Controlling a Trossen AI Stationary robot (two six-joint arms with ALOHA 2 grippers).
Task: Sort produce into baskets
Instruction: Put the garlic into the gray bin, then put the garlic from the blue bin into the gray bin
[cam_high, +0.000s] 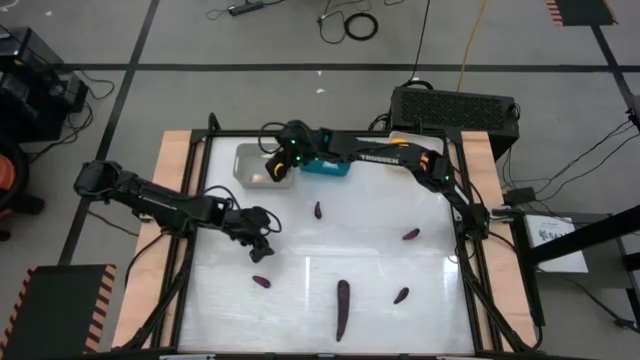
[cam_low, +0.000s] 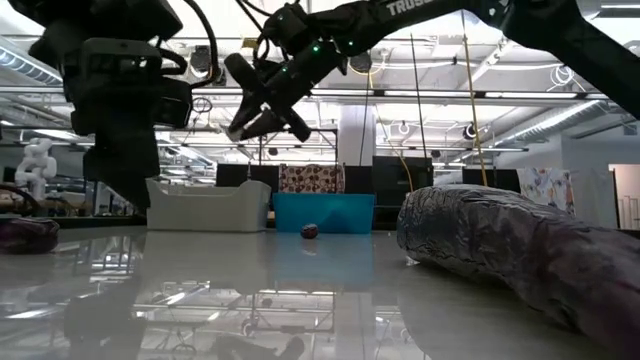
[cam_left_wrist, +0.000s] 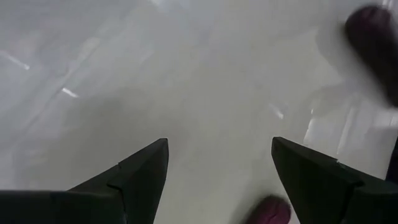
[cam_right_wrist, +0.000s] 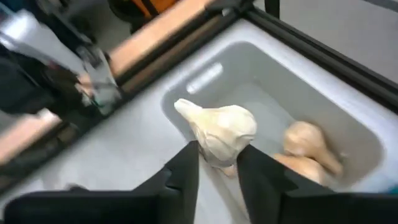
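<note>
While a pale garlic bulb (cam_right_wrist: 219, 132) sits pinched between the fingers of the right gripper (cam_right_wrist: 217, 163), it hangs just above the light grey basket (cam_right_wrist: 348, 134), where at least one more beige bulb (cam_right_wrist: 308, 144) already lies on the bottom. Seen from above, the right gripper (cam_high: 282, 166) is over that grey basket (cam_high: 250, 160) at the far side of the white table (cam_high: 360, 250), with the teal basket (cam_high: 335, 167) just beside it and a whitish basket (cam_high: 405, 138) partly hidden under the right arm.

Purple vegetables are scattered on the table: a long one (cam_high: 343, 308) near the front edge, a small one (cam_high: 318, 210) near the middle, one (cam_high: 411, 235) toward the right, another (cam_high: 401, 295) lower right, and one (cam_high: 261, 281) just in front of the left gripper (cam_high: 262, 245). That left gripper (cam_left_wrist: 219, 168) hovers low over the table with its fingers spread wide and nothing between them; a purple piece (cam_left_wrist: 268, 210) lies just below the gap and another (cam_left_wrist: 374, 43) farther off. From table level, the long purple vegetable (cam_low: 530, 250) fills the right foreground, and a small dark piece (cam_low: 310, 231) rests in front of the teal basket (cam_low: 322, 212).
</note>
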